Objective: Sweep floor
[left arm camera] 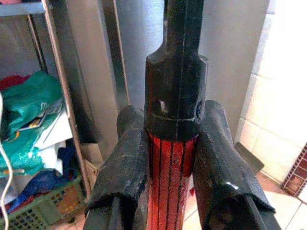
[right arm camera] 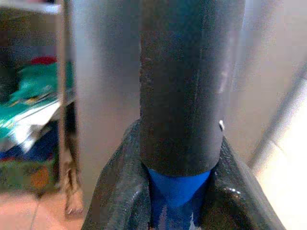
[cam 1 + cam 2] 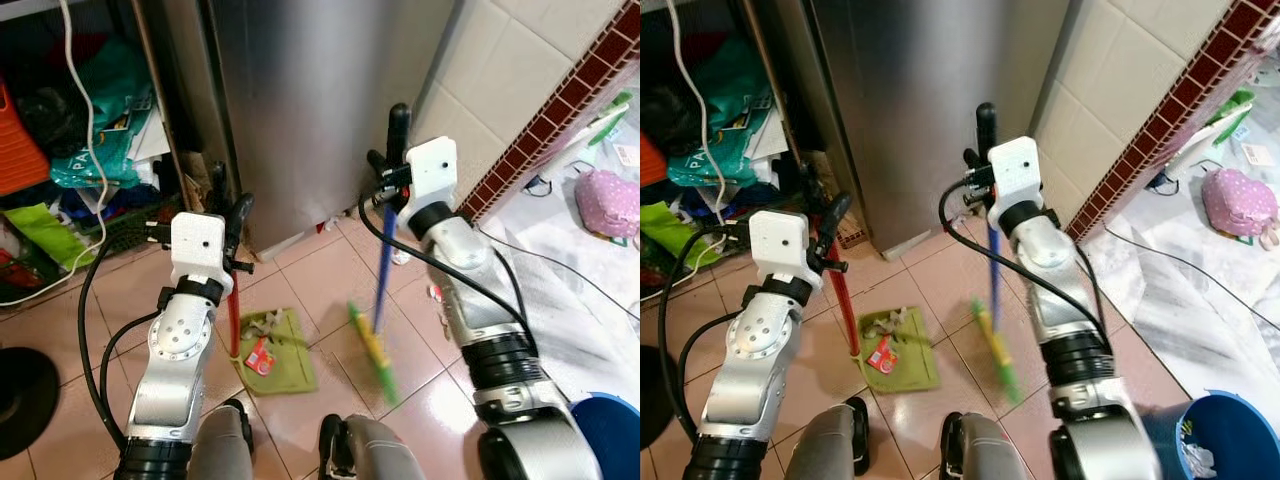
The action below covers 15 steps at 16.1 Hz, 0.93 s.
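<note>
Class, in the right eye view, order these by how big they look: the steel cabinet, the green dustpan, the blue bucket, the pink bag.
1. steel cabinet
2. green dustpan
3. blue bucket, cut off by the frame edge, so unsure against the dustpan
4. pink bag, farther away

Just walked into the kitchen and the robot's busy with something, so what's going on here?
The robot is sweeping the tiled floor in front of a steel fridge. Its left gripper is shut on the red handle of a green dustpan, which rests on the floor with scraps and a red wrapper in it. Its right gripper is shut on the blue handle of a broom, whose green and yellow head is blurred beside the dustpan.
</note>
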Tool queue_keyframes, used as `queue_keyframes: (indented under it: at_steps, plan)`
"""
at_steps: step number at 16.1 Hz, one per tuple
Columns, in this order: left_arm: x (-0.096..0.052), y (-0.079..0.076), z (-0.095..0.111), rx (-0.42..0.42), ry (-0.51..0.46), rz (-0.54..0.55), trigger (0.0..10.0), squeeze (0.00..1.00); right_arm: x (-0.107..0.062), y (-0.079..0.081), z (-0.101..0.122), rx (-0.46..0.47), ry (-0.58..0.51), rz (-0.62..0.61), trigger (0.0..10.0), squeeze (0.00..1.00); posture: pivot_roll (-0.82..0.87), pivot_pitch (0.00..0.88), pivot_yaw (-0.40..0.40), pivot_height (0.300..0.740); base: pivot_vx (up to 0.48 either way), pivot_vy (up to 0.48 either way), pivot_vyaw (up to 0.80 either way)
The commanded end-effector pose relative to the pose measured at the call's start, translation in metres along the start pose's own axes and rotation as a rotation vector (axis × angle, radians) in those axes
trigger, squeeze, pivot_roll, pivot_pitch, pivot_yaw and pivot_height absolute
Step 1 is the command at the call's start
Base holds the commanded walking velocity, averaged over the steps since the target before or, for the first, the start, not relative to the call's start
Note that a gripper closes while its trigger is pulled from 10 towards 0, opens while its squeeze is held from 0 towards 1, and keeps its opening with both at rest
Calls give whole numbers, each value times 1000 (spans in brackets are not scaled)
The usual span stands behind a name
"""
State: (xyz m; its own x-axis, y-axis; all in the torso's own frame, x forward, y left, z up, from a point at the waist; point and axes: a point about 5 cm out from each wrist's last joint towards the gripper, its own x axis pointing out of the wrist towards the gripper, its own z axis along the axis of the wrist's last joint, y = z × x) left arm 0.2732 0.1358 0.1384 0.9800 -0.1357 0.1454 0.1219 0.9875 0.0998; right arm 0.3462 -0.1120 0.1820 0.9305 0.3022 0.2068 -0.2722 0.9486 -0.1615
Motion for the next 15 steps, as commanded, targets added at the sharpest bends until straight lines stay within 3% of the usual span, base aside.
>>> queue_keyframes:
  at_steps: [1, 2, 4, 15]
  plan:
    - [0, -5, 16, -4, -59, -36, 10000, 0, -5, -19, -1, -35, -17, -131, 10000, 0, 25, 150, -69, 740, 0, 0, -800]
    - [0, -6, 17, -47, -49, -29, 10000, 0, -11, -32, -11, -3, 39, -225, 10000, 0, 21, 151, -68, 740, 0, 0, -800]
    - [1, -8, 18, -64, -39, -39, 10000, 0, -14, -35, -15, -6, 60, -237, 10000, 0, 2, 160, -62, 740, 0, 0, -800]
    - [8, -29, 26, -129, -29, -128, 10000, 0, -13, -37, -23, -5, 108, -256, 10000, 0, 4, 161, -71, 740, 0, 44, -800]
